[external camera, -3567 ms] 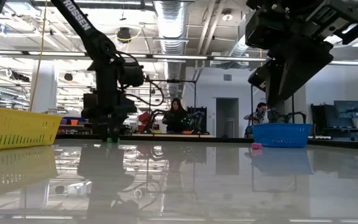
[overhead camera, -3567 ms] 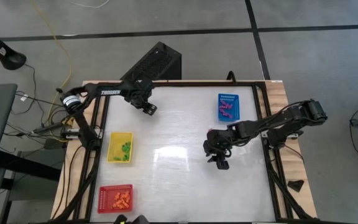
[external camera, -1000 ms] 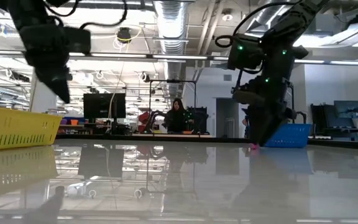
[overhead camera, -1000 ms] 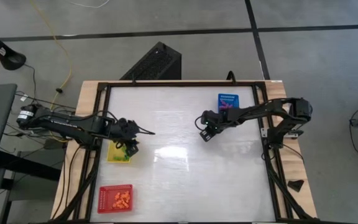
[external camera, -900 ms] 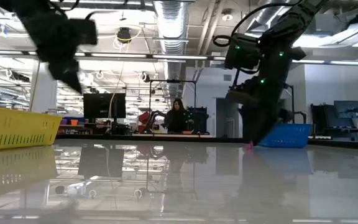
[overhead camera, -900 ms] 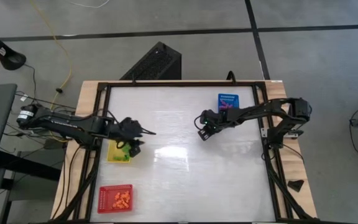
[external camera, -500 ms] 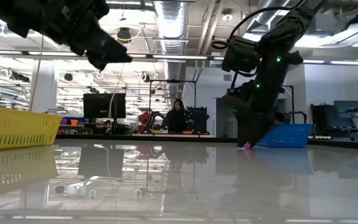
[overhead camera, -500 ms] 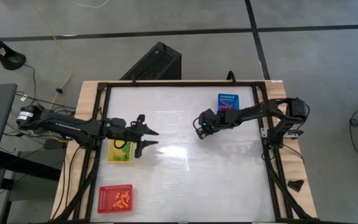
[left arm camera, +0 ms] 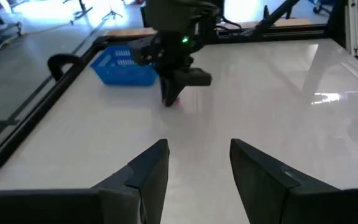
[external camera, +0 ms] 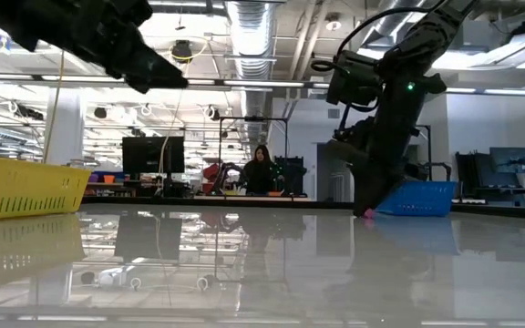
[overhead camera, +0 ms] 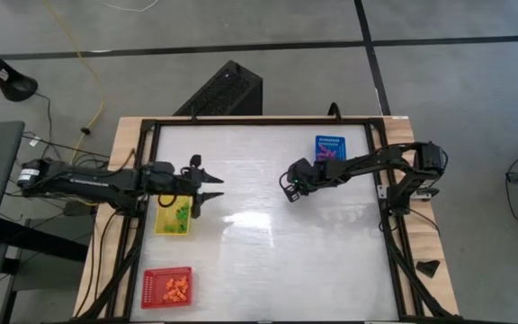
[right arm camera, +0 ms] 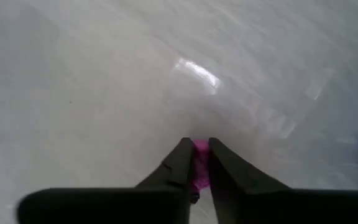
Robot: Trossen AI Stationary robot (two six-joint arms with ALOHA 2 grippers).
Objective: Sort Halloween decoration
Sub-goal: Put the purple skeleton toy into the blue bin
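The red tray (overhead camera: 166, 287) at the near edge holds orange pieces (overhead camera: 176, 287). Farther back, the yellow tray (overhead camera: 162, 222) holds green pieces (overhead camera: 182, 214); the left gripper (overhead camera: 207, 190) hangs beside it, fingers spread, holding nothing. Across the table (overhead camera: 268, 261), the right gripper (right arm camera: 196, 163) pinches a purple piece (right arm camera: 200, 149) near the blue tray (overhead camera: 329, 147), whose contents are hard to see.

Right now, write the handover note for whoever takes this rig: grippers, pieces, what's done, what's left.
Right gripper: down at the table beside the blue tray, closed on a purple piece.
Left gripper: open, empty, held above the table just past the yellow tray.
Pieces: purple ones in the blue tray, green ones in the yellow tray, orange ones in the red tray.
Done: nearly all sorted.
Left: put the gripped purple piece in the blue tray; no other loose piece visible.
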